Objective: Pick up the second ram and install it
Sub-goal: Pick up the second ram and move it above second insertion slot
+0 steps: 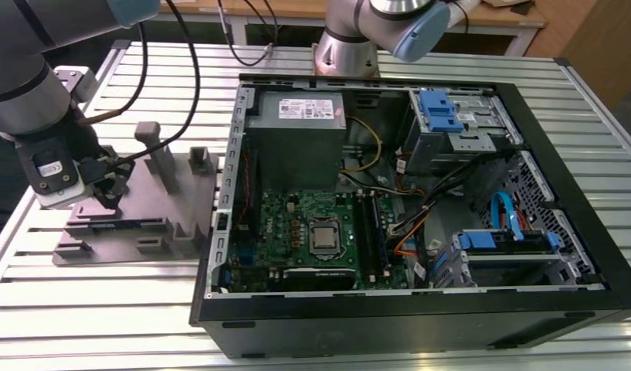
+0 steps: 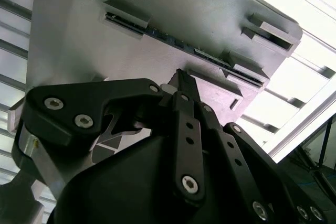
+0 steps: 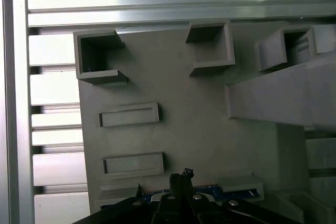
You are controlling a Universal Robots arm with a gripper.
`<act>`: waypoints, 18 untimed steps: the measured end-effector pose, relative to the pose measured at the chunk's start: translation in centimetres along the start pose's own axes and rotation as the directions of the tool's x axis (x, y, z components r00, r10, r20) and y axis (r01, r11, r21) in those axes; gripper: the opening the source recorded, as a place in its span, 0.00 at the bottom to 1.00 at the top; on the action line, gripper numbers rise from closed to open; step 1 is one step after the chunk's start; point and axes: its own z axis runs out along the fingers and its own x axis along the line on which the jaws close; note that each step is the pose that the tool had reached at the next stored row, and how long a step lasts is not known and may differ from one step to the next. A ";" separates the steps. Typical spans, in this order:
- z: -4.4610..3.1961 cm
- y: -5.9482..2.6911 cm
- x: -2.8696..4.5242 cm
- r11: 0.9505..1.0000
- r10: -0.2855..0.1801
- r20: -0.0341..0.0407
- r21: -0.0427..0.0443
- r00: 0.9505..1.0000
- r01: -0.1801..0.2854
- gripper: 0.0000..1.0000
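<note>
Pincer (image 2: 178,78), jaws together, hovers just beside second ram (image 2: 169,39) in grey fixture (image 2: 79,51).

- We see our arm (image 1: 22,85) as thick rounded tubes, silver-grey metal with darker sections.
- Pale blue caps (image 1: 423,31) cover its joints.
- Black cables (image 1: 195,77) trail down towards the wrist.
- A whitish housing (image 1: 62,193) sits at the wrist.
- Our gripper (image 2: 181,80) is matte black, made of flat linked bars pinned with shiny round-headed screws (image 2: 189,183).
</note>
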 end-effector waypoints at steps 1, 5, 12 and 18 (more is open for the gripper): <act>0.00 0.00 0.00 1.000 0.000 0.000 0.000 1.000 0.000 0.10; 0.00 0.00 0.00 1.000 -0.010 0.000 0.000 1.000 0.010 0.10; 0.01 0.00 0.00 0.993 -0.122 -0.004 -0.004 0.993 0.122 0.10; 0.02 0.00 0.00 0.974 -0.225 -0.007 -0.007 0.974 0.225 0.10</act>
